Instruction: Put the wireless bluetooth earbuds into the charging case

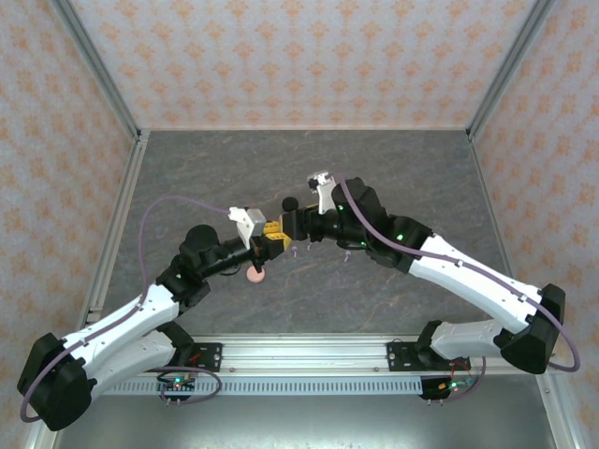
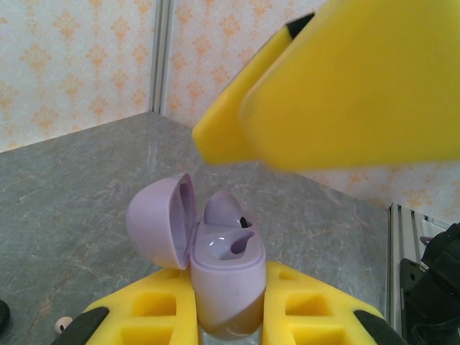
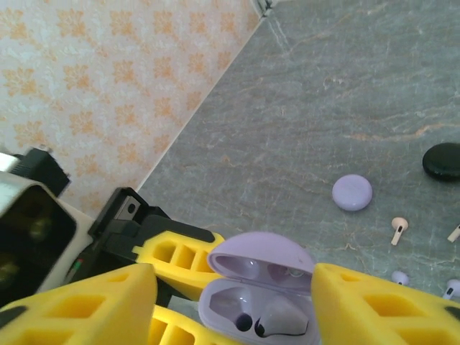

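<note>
Right claw (image 3: 231,310) astride lilac case (image 3: 264,253)

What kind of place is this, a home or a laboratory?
Probably a laboratory robot cell, not a home: left arm and right arm bolted to a metal rail, grey stone-patterned tabletop, wallpaper-printed panels around it.

Grey table (image 1: 402,178), pink disc (image 1: 255,274), purple disc (image 3: 352,192), blk disc (image 3: 442,161), loose earbuds (image 3: 397,230)

We count one open purple plastic case (image 3: 262,255) with one purple earbud (image 3: 284,316) inside. We count two tiny loose pink earbuds (image 3: 397,230) and three tiny loose purple earbuds (image 3: 400,277). There is one shut round purple case (image 3: 352,192), one shut round black case (image 3: 442,161) and one shut round pink case (image 1: 255,274).
</note>
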Robot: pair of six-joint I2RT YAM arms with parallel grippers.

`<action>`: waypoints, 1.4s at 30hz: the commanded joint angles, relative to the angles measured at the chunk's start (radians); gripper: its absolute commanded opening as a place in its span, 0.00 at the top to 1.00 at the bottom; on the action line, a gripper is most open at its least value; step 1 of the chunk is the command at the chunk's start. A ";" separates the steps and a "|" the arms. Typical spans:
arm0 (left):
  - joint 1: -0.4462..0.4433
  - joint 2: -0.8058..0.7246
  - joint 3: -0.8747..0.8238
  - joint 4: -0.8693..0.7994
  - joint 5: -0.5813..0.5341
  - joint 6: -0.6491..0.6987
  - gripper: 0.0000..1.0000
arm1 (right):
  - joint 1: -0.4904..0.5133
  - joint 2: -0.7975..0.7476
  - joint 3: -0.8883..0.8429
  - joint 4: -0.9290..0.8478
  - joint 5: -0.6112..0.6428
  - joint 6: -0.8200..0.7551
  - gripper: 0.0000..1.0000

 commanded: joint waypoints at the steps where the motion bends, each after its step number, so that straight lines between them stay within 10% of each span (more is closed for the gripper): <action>1: -0.008 -0.026 0.027 0.047 0.007 0.023 1.00 | -0.008 -0.067 0.044 -0.058 0.051 -0.024 0.34; 17: -0.011 -0.050 0.027 0.021 0.002 0.029 1.00 | -0.265 -0.143 -0.143 -0.326 0.206 0.061 0.15; 42: -0.012 -0.082 0.027 -0.029 -0.019 0.046 1.00 | -0.348 0.510 -0.104 -0.317 0.105 0.064 0.52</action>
